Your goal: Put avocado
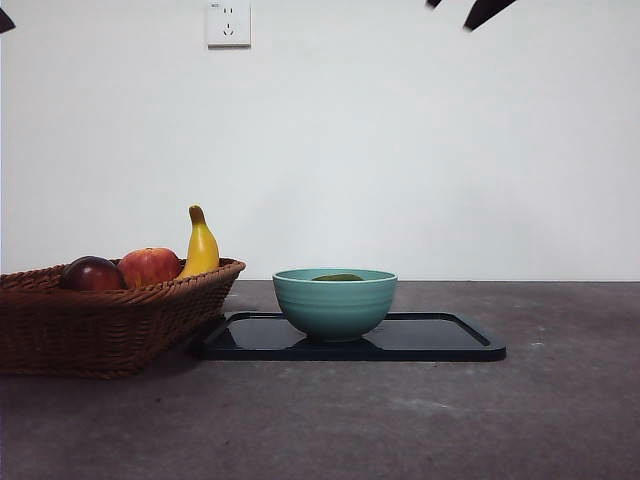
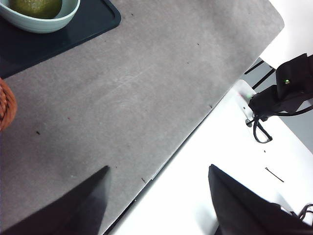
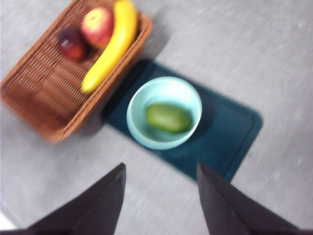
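Observation:
The avocado (image 3: pixel 168 117) is a dull dark-green fruit lying inside the teal bowl (image 3: pixel 163 86). In the front view only its top (image 1: pixel 338 277) shows over the bowl's rim (image 1: pixel 335 304). It also shows in the left wrist view (image 2: pixel 36 7). The bowl stands on a dark tray (image 1: pixel 440 338). My right gripper (image 3: pixel 160 196) is open and empty, high above the table and well clear of the bowl. My left gripper (image 2: pixel 159 196) is open and empty, over the table's edge and away from the bowl.
A wicker basket (image 1: pixel 100 320) at the left holds a dark red-purple fruit (image 1: pixel 92 274), a red apple (image 1: pixel 150 266) and a banana (image 1: pixel 201 245). Black arm tips show at the top corners of the front view (image 1: pixel 485 12).

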You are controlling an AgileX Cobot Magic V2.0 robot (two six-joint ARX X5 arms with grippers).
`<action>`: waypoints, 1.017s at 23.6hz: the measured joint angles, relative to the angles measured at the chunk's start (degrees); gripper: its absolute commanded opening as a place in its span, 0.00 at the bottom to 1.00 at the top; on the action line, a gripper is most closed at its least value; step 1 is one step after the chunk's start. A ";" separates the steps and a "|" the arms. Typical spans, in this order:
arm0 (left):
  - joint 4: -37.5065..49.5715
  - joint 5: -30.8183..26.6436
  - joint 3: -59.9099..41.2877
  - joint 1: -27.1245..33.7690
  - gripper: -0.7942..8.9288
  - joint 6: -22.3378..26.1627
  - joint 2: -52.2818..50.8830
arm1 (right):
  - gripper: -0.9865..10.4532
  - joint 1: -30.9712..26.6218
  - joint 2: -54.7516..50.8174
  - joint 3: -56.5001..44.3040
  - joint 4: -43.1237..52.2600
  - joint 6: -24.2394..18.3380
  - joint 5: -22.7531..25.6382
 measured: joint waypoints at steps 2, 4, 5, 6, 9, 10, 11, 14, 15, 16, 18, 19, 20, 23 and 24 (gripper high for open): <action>0.02 0.02 0.00 0.00 0.40 0.00 0.00 | 0.29 1.64 -6.82 -7.39 0.94 0.02 -0.02; 0.17 0.00 0.00 0.00 0.40 0.00 0.00 | 0.29 3.69 -13.94 -14.84 1.88 0.04 -0.09; 0.20 0.02 0.00 0.00 0.40 0.00 0.00 | 0.29 4.74 -17.49 -18.32 1.95 0.09 -0.09; 0.22 0.00 0.00 0.02 0.40 -0.02 0.00 | 0.29 5.79 -20.92 -21.64 1.92 0.31 -0.11; 0.22 0.02 0.00 0.00 0.40 0.00 0.00 | 0.29 9.05 -29.20 -29.90 1.81 1.75 -1.60; 0.22 0.02 0.00 0.00 0.40 0.00 0.00 | 0.29 9.99 -31.28 -31.85 1.84 2.14 -2.43; 0.22 0.02 0.00 0.00 0.40 -0.02 0.00 | 0.29 10.78 -33.40 -33.62 1.88 2.49 -3.13; 0.24 0.02 0.00 0.00 0.40 0.00 0.00 | 0.29 11.69 -36.50 -35.47 1.86 3.48 -3.15; 0.24 0.00 0.00 0.00 0.40 0.00 0.00 | 0.29 11.69 -36.89 -35.54 1.95 3.58 -3.15; 0.24 0.02 0.00 0.00 0.40 0.00 0.00 | 0.29 11.69 -37.07 -35.54 2.01 3.65 -3.15; 0.24 0.02 0.00 0.00 0.40 0.00 0.00 | 0.29 11.69 -37.03 -35.56 2.01 3.69 -3.15; 0.24 0.02 0.00 0.00 0.40 0.00 0.00 | 0.29 11.69 -37.03 -35.56 2.01 3.69 -3.15; 0.24 0.02 0.00 0.02 0.40 0.00 0.00 | 0.29 11.69 -37.03 -35.56 2.01 3.69 -3.15; 0.24 0.02 0.00 0.02 0.35 0.00 0.00 | 0.28 11.69 -37.03 -35.56 2.01 3.69 -3.15; 0.24 0.00 0.00 0.00 0.30 0.00 0.00 | 0.25 11.69 -37.03 -35.56 2.01 3.69 -3.15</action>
